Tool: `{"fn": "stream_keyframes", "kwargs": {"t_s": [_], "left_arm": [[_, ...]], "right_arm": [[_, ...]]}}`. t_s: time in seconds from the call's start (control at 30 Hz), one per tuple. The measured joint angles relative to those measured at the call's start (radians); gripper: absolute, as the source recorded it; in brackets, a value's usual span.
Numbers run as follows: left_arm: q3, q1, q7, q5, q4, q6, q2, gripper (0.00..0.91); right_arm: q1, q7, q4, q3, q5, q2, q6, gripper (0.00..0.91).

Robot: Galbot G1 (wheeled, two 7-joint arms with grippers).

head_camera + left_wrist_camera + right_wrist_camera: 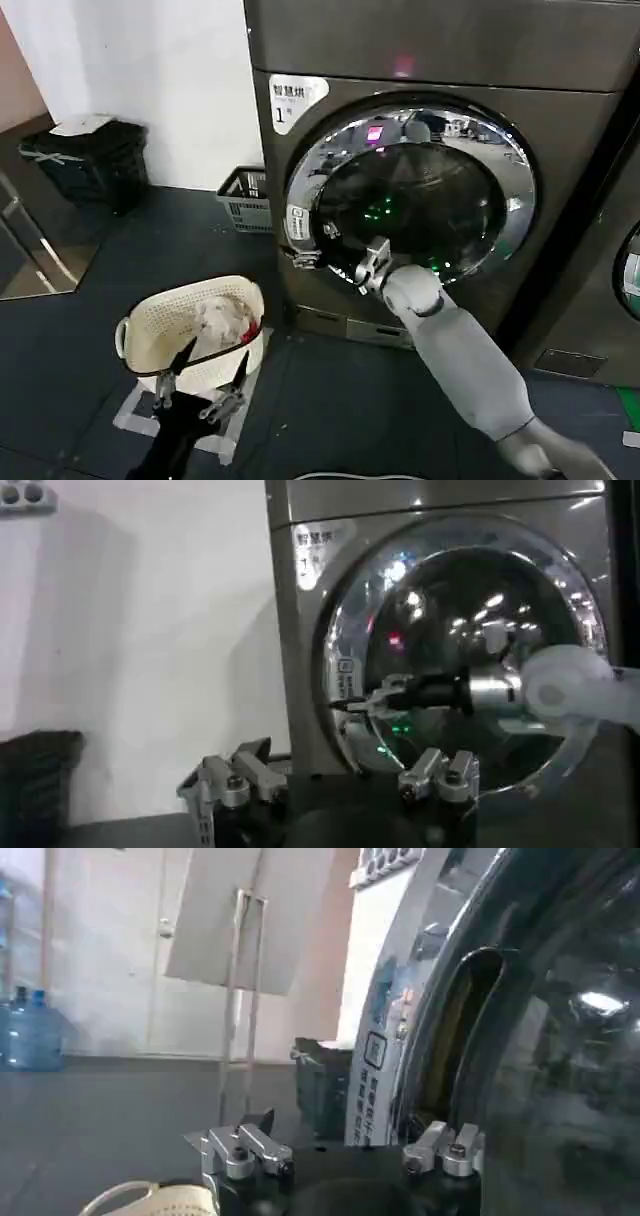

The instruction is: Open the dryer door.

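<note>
My right gripper (335, 262) reaches in from the lower right of the head frame to the lower left edge of the dryer door (425, 195), its grey forearm stretched up toward the chrome ring. The tips sit against the ring near the small white sticker (297, 223), and the jaws are wide open and holding nothing.

In the left wrist view the same gripper (345, 704) comes in from the right of the frame, its dark tips pointing at the left rim of the door (470, 650). In the right wrist view the door is still shut, with the dark slot of the handle recess showing in its rim.

The dryer (450, 60) fills the upper right of the head frame, bronze-grey, with a white "1" sticker (295, 100) at its upper left corner.

My left gripper (205, 375) hangs at the lower left of the head frame, well apart from the dryer, jaws spread wide and holding nothing. It hovers over a white laundry basket (150, 330) with pale cloth inside, standing on the dark floor (150, 240). A grey crate (243, 200) sits by the wall (170, 70), just beside the dryer's left side.
</note>
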Motion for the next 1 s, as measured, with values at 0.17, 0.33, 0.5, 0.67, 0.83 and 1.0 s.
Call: {"fn": "stream_keyframes", "kwargs": {"t_s": [0.17, 0.33, 0.5, 0.67, 0.83, 1.0], "left_arm": [[-0.029, -0.048, -0.033, -0.097, 0.027, 0.009, 0.035, 0.907], [-0.083, -0.114, -0.008, -0.219, 0.071, -0.016, 0.084, 0.907], [-0.139, -0.172, 0.044, -0.340, 0.132, -0.057, 0.150, 0.907], [-0.168, -0.213, 0.085, -0.451, 0.187, -0.050, 0.228, 0.907], [-0.147, -0.268, 0.068, -0.553, 0.238, -0.037, 0.307, 0.907], [-0.112, -0.331, 0.056, -0.668, 0.298, -0.066, 0.389, 0.907]], "right_arm": [[-0.038, -0.089, 0.057, 0.024, 0.017, -0.048, -0.006, 0.907], [-0.073, -0.192, 0.094, 0.060, 0.038, -0.092, -0.004, 0.907], [-0.109, -0.316, 0.125, 0.102, 0.040, -0.127, 0.004, 0.907], [-0.148, -0.417, 0.157, 0.133, 0.040, -0.155, 0.018, 0.907], [-0.182, -0.502, 0.173, 0.159, 0.046, -0.180, 0.034, 0.907], [-0.220, -0.590, 0.183, 0.194, 0.066, -0.205, 0.048, 0.907]]}}
